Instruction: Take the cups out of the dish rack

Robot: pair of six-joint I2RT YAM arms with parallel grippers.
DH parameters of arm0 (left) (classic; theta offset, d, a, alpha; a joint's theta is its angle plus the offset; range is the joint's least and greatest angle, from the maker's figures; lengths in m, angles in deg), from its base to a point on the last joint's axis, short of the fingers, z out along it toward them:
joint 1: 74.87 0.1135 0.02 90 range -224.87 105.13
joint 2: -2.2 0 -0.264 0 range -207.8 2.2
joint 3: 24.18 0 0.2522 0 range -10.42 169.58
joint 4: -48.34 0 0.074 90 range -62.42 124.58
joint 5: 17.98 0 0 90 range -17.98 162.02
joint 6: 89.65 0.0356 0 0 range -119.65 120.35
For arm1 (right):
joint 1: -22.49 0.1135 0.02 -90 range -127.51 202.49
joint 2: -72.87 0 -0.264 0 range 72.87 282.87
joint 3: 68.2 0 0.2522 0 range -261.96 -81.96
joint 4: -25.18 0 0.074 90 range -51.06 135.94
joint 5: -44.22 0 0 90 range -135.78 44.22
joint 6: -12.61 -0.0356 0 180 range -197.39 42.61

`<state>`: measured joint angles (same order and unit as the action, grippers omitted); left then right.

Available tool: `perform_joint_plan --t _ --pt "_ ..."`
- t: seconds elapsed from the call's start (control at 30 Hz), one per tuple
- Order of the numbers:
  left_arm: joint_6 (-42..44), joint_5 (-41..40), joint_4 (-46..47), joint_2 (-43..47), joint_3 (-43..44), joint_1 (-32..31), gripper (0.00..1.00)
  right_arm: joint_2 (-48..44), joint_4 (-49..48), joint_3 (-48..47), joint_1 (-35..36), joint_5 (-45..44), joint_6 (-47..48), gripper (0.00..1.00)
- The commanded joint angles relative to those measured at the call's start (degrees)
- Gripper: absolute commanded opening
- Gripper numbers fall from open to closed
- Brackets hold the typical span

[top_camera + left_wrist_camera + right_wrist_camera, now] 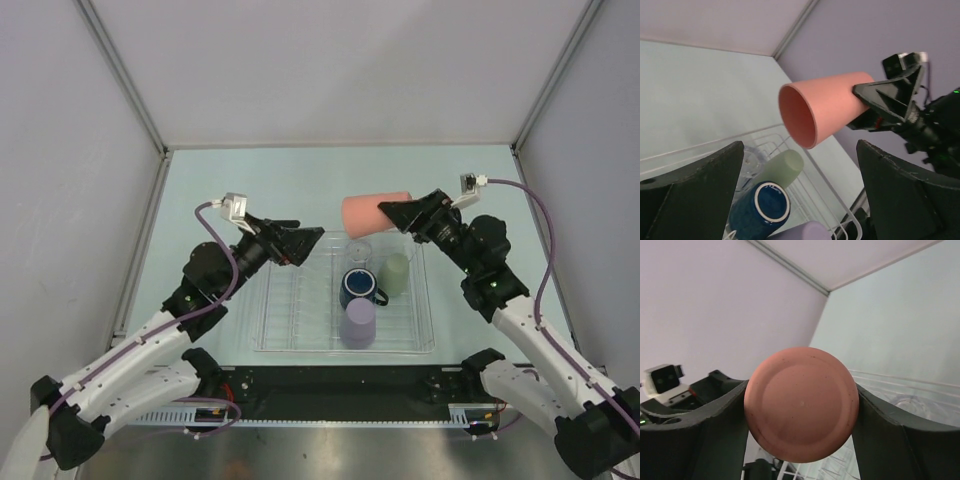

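My right gripper is shut on the salmon-pink cup and holds it sideways in the air above the far end of the clear dish rack. Its base fills the right wrist view; its open mouth faces the left wrist camera. In the rack stand the small clear cup, the pale green cup, the dark blue mug and the lavender cup. My left gripper is open and empty at the rack's far left corner, pointing at the pink cup.
The rack sits on a pale green table enclosed by white walls. The arm bases and a black rail run along the near edge. The left half of the rack holds no cups.
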<state>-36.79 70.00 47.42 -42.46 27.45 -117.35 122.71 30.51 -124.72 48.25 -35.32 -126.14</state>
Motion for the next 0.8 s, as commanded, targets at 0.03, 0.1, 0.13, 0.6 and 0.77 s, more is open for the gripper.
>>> perform_joint_plan --t 0.03,0.1,0.13,0.6,0.77 --pt "-5.7 10.4 18.4 -2.9 -3.8 2.6 1.00 3.3 -32.4 7.3 -5.6 16.3 -18.8 0.00" --pt "-7.4 11.9 22.2 -4.1 -4.6 3.4 1.00 5.9 -38.3 8.7 -6.2 17.9 -21.9 0.00" --pt "-7.7 13.3 22.9 -4.6 -4.6 3.4 1.00 6.5 -39.1 8.6 -6.2 18.9 -22.3 0.00" --pt "-10.8 19.7 31.1 -12.3 -1.8 3.4 0.99 14.4 -41.2 4.9 0.7 19.1 -20.0 0.00" --pt "-11.3 20.6 32.0 -13.8 -1.1 3.4 0.90 17.9 -42.6 3.3 5.3 18.7 -19.1 0.00"
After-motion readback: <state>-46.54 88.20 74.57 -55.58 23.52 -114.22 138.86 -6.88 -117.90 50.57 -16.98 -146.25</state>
